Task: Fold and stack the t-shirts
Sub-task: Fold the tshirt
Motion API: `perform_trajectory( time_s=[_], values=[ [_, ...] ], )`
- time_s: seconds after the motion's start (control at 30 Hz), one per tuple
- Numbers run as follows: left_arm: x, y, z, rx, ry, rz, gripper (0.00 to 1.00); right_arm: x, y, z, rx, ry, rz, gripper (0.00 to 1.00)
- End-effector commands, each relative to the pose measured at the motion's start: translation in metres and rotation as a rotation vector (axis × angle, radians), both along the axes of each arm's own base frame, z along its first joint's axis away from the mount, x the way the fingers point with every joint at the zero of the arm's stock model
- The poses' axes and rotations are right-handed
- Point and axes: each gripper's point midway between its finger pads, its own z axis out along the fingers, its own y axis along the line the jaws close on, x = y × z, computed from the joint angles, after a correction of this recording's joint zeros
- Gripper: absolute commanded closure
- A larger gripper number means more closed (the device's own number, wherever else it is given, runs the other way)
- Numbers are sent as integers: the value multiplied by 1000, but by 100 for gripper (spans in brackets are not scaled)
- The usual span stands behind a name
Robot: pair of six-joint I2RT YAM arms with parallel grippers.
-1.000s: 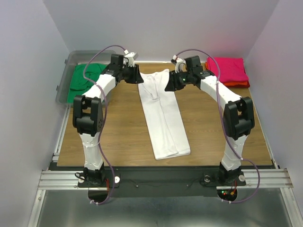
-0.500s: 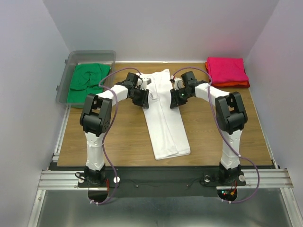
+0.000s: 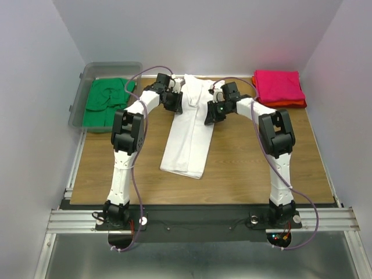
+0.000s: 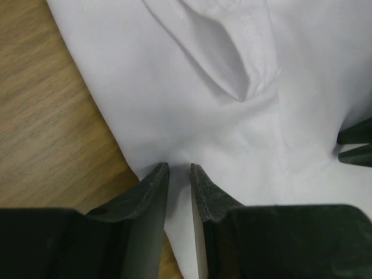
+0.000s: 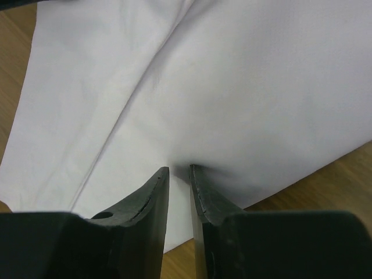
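Observation:
The white t-shirt [image 3: 186,139], folded into a long strip, lies slanted on the wooden table, its near end pointing left. My left gripper [image 3: 176,104] is shut on its left edge near the collar end, and my right gripper [image 3: 209,114] is shut on its right edge. In the left wrist view the gripper [image 4: 179,167] pinches the white cloth [image 4: 203,116]. In the right wrist view the gripper [image 5: 177,168] pinches the cloth [image 5: 232,87] the same way. The magenta t-shirt [image 3: 279,84] lies folded on the red-orange t-shirt [image 3: 290,104] at the back right. The green t-shirt [image 3: 104,102] lies in the bin.
The clear grey plastic bin [image 3: 110,65] stands at the back left corner, on the table. Bare wood [image 3: 261,168] shows round the white shirt. Grey walls close in the back and both sides.
Both grippers closed on the white shirt's far part and pulled it toward the back. The shirt's near end slid away from the front edge and swung left.

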Motion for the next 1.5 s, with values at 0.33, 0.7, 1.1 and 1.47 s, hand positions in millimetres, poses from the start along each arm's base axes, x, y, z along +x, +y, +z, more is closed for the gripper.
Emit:
perform_trajectory(
  time_s=[0.33,0.7,1.1,1.47],
  values=[
    [-20,20,44,19,-40,-61,50,33,-20,29,-29,-119,-50,62],
    [-137,34,147,-19,-426,-427,39,-78,-35,127,-10,-283,265,47],
    [-289,18,61,147,-649,-936,37,-206,-68,50,-309,-455,637,40],
    [-306,-1,28,249,-838,-1094,34,-225,-41,20,-343,-600,852,42]
  ],
)
